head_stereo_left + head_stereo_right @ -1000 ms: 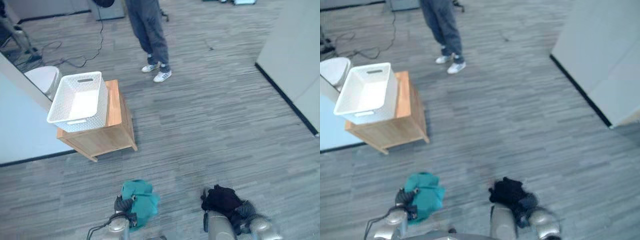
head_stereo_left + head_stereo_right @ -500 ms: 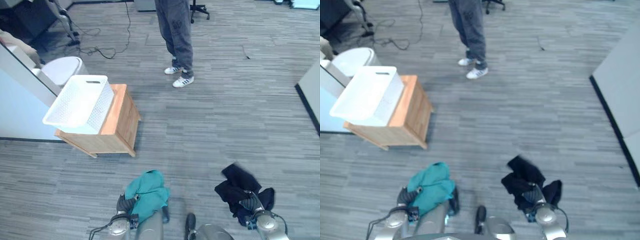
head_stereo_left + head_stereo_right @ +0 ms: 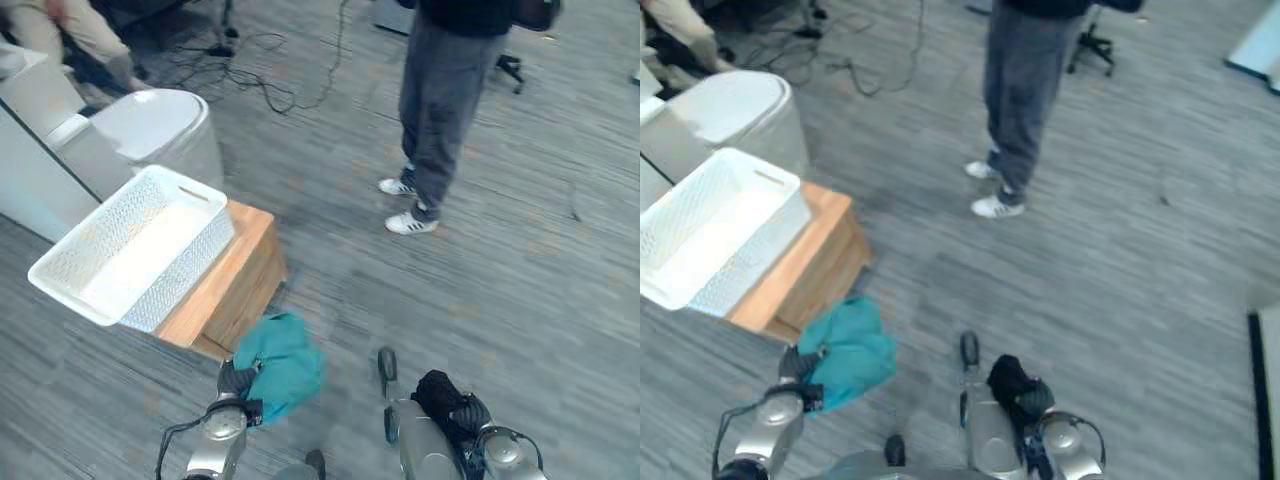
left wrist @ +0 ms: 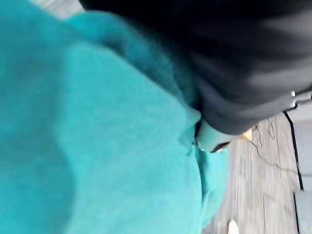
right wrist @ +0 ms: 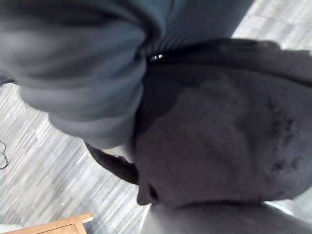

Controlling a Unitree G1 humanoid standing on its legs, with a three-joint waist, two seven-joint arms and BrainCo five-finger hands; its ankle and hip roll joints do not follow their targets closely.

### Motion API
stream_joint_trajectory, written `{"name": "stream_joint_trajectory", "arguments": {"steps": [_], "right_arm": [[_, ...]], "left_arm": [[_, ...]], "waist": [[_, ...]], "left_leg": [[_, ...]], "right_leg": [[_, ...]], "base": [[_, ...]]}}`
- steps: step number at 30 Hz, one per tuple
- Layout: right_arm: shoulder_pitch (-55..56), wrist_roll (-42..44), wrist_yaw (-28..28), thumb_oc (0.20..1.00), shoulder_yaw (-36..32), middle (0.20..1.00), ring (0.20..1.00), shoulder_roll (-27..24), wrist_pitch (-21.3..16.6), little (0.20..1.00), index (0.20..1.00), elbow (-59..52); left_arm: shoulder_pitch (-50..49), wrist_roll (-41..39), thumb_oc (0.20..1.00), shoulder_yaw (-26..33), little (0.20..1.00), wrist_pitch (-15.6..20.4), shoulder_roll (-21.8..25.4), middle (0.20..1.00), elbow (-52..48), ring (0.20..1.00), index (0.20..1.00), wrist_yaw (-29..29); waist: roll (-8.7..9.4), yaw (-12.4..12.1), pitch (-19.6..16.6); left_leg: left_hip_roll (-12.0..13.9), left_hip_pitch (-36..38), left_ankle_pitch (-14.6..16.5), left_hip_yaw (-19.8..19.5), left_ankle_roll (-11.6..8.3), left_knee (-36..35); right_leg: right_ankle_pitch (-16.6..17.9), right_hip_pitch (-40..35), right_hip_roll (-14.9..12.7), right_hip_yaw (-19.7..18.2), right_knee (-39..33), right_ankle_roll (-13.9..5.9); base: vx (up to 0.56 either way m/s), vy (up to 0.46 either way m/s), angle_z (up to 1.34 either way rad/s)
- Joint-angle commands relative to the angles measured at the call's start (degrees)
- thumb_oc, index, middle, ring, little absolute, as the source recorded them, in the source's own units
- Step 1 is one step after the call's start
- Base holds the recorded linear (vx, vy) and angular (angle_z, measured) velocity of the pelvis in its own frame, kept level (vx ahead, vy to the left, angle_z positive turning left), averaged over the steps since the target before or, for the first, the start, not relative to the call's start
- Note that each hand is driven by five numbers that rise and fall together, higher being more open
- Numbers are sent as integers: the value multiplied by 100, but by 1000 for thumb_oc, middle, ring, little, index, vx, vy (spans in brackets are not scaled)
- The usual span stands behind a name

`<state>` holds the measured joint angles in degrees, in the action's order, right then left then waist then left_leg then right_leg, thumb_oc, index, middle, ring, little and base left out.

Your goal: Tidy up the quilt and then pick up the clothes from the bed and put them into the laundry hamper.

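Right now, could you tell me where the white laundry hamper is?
The white laundry hamper sits on a small wooden cabinet at the left of the head views, ahead of the left hand, which clutches teal clothing.

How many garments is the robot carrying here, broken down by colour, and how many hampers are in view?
Teal garment, bunched in the left robot hand: 1
Black garment, bunched at the right robot hand: 1
White laundry hamper, on the wooden cabinet: 1
Total: 2 garments and 1 hamper, 3 things.
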<state>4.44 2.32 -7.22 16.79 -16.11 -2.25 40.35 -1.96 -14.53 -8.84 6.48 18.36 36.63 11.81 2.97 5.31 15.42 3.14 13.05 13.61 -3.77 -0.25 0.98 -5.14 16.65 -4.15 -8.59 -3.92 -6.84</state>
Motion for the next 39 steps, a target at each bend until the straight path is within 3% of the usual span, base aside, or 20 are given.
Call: {"name": "stream_joint_trajectory", "arguments": {"steps": [1,2,3,4,6,9,13,14,16,18,19,20,22,24,28,33,34,37,38,39], "right_arm": [[-185,-136,89,200,-131,200,200,-426,-274,200,200,-390],[-185,-136,89,200,-131,200,200,-426,-274,200,200,-390],[-149,-254,40,200,-117,200,200,-463,-231,200,200,-269],[-183,-278,-15,200,-175,200,200,-521,-141,200,200,-156],[-233,-342,9,200,-214,200,200,-549,-68,200,200,-74],[-241,-563,14,200,-284,200,200,-590,-79,200,200,-318],[-164,-763,59,200,-253,200,200,-614,-124,200,200,-594],[-135,-920,91,200,-217,200,200,-598,-138,200,200,-819],[-154,-972,67,200,-184,200,200,-551,-150,200,200,-1048],[-123,-938,46,200,-205,200,200,-548,-208,200,200,-1382],[-31,-893,48,200,-303,200,200,-646,-235,200,200,-1750],[-19,-892,52,200,-308,200,200,-652,-228,200,200,-1765],[4,-843,-7,200,-411,200,200,-780,-301,200,200,-2039],[60,-846,-13,200,-579,200,200,-963,-391,200,200,-2525],[-96,-968,-150,200,-873,200,200,-1283,-574,200,200,-3516],[-956,-1060,-257,200,-913,200,200,-1767,-732,200,200,-4456],[-1341,-1083,-341,200,-854,200,200,-1924,-810,200,200,-4733],[-1918,-1075,-426,200,-688,200,200,-2020,-772,200,200,-4848],[-2397,-1069,-412,200,-532,200,200,-2113,-792,200,200,-4914],[-2421,-1065,-415,200,-517,200,200,-2116,-796,200,200,-4898]], "left_arm": [[-39,263,200,-13,200,333,-4,200,-85,200,200,154],[-39,263,200,-13,200,333,-4,200,-85,200,200,154],[-115,157,200,-98,200,266,-117,200,-158,200,200,-12],[-157,128,200,-123,200,203,-104,200,-155,200,200,-93],[-241,248,200,-129,200,141,-69,200,-120,200,200,-165],[-503,272,200,2,200,37,-71,200,-212,200,200,-234],[-589,367,200,-6,200,2,-38,200,-271,200,200,-325],[-578,533,200,-24,200,-59,-23,200,-263,200,200,-375],[-497,606,200,-41,200,-88,19,200,-154,200,200,-307],[-457,630,200,-25,200,-75,63,200,-89,200,200,-255],[-420,620,200,-29,200,-58,78,200,-16,200,200,-245],[-421,619,200,-32,200,-58,74,200,-14,200,200,-247],[-376,639,200,-55,200,-42,118,200,43,200,200,-255],[-407,696,200,-14,200,-49,174,200,70,200,200,-309],[-447,715,200,98,200,-47,183,200,147,200,200,-261],[-568,417,200,120,200,-24,31,200,95,200,200,-208],[-541,323,200,60,200,-27,72,200,113,200,200,-210],[-568,200,200,108,200,-51,97,200,180,200,200,-217],[-552,143,200,94,200,-25,122,200,278,200,200,-228],[-547,142,200,103,200,-23,117,200,281,200,200,-229]], "waist": [[120,95,48],[120,95,48],[240,50,89],[296,1,77],[252,-101,36],[31,-203,-76],[44,-166,-135],[112,-96,-143],[129,-14,-95],[68,108,-34],[73,284,-14],[72,303,-14],[112,440,-30],[187,539,-90],[290,501,-228],[244,351,-273],[316,371,-160],[331,345,-131],[329,267,-175],[325,280,-161]], "left_leg": [[363,-279,-647,316,-502,477],[363,-279,-647,316,-502,477],[522,-979,-920,815,-516,2074],[646,-1411,-951,1549,-412,2252],[456,-1712,-901,1890,-298,1699],[534,-1532,-1538,2448,-413,333],[314,-1235,-1515,2301,-277,-17],[78,-891,-1408,2237,-145,-297],[50,-787,-1426,2138,-94,-429],[151,-724,-1406,1938,-119,-539],[131,-719,-1437,1654,-188,-598],[128,-710,-1423,1633,-192,-598],[41,-767,-1379,1401,-205,-598],[-113,-772,-1310,1089,-188,-598],[-201,-746,-1262,928,-181,-585],[-216,-772,-1160,871,-214,-288],[9,-1025,-1114,1473,-353,233],[352,-1103,-1123,1908,-481,493],[688,-1030,-1226,1931,-615,438],[693,-1016,-1230,1927,-623,427]], "right_leg": [[556,-752,-169,-180,1155,-438],[556,-752,-169,-180,1155,-438],[381,-1310,-350,188,1079,-3],[246,-1674,-414,584,874,120],[67,-1997,-398,859,784,117],[-136,-2346,-354,1376,1011,-70],[-75,-2372,-502,1505,1449,-242],[370,-2224,-712,1453,2204,-467],[1030,-1873,-797,1192,2885,-605],[861,-1505,-548,730,3122,-511],[386,-1363,-75,225,2688,-332],[361,-1378,-82,246,2695,-328],[39,-1467,221,-15,1841,-140],[141,-1426,536,-440,1096,-5],[321,-1781,533,-435,458,72],[445,-2073,433,-292,-32,150],[430,-2110,214,60,-70,167],[441,-2157,90,267,-108,116],[457,-2197,-50,339,-108,46],[454,-2209,-44,345,-108,50]], "base": [[373,-246,195],[271,-372,194],[408,-570,128],[516,-634,131],[349,-159,260],[389,79,144],[225,139,30],[176,124,6],[158,61,54],[126,-21,50],[137,-18,23],[148,-36,49],[131,-57,99],[120,-74,93],[94,-126,113],[34,-60,11],[-105,-7,10],[-53,67,75],[13,105,77],[6,116,12]]}}
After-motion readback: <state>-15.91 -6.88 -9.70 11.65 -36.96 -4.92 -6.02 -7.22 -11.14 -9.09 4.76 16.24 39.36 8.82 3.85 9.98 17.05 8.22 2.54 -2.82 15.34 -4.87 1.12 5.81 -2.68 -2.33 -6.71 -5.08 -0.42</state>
